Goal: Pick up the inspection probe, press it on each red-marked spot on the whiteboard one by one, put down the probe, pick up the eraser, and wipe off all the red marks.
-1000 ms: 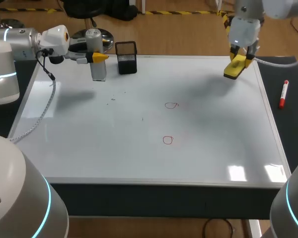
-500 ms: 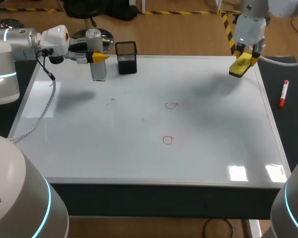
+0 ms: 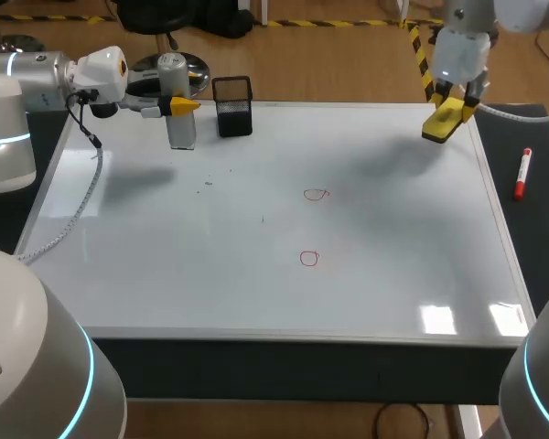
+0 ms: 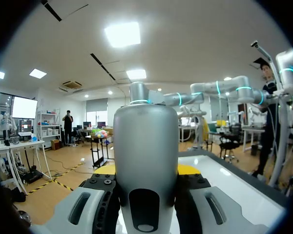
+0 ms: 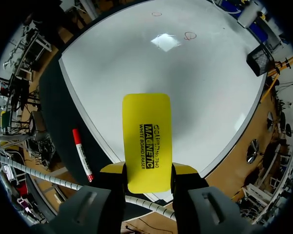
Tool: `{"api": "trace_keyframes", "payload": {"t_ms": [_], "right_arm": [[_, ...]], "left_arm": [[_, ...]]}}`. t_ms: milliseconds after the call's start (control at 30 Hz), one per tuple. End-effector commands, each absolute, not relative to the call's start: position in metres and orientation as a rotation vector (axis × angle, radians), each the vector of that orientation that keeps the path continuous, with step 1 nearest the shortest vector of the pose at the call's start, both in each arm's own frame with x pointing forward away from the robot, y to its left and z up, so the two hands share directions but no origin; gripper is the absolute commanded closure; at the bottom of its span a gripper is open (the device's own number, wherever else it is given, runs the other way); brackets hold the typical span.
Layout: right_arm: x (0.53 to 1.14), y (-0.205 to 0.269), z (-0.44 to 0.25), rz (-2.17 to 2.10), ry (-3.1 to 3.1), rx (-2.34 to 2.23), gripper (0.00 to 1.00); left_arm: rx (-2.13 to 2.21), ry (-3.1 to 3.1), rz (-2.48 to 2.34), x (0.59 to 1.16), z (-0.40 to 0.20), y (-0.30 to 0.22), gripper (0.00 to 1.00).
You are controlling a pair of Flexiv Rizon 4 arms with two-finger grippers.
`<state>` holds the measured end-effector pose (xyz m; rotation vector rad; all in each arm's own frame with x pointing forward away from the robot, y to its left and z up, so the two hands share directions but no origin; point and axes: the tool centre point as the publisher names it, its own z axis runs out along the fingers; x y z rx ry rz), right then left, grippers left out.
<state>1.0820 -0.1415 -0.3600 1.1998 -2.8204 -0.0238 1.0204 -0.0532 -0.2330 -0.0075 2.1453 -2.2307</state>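
Clamps inspection probe upright in left gripper beside mesh pen holder, pinches yellow eraser in right gripper above far right corner of whiteboard.

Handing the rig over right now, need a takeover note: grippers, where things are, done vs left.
Left gripper: shut on the probe, held upright at the whiteboard's back left, next to the mesh cup.
Right gripper: shut on the yellow eraser, above the board's back right corner.
Two red marks, the far one and the near one, are mid-board and unwiped. The red marker lies off the board to the right.
Done: probe and eraser both picked up. The marks have not been wiped yet.
Left: put down the probe, wipe both marks.
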Motion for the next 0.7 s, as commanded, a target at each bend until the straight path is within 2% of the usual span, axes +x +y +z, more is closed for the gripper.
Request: {"api": "trace_keyframes", "payload": {"t_ms": [33,300,700], "right_arm": [[1.082,-0.142,-0.359,-0.019,-2.818,1.202,1.00],[1.082,-0.142,-0.359,-0.019,-2.818,1.202,1.00],[1.082,-0.142,-0.359,-0.019,-2.818,1.202,1.00]], "left_arm": [[-0.008,2.147,-2.230,1.021,-0.232,-0.053,1.00],[0.046,2.131,-2.230,1.013,-0.223,-0.063,1.00],[0.182,2.136,-2.336,0.964,-0.212,-0.123,1.00]]}}
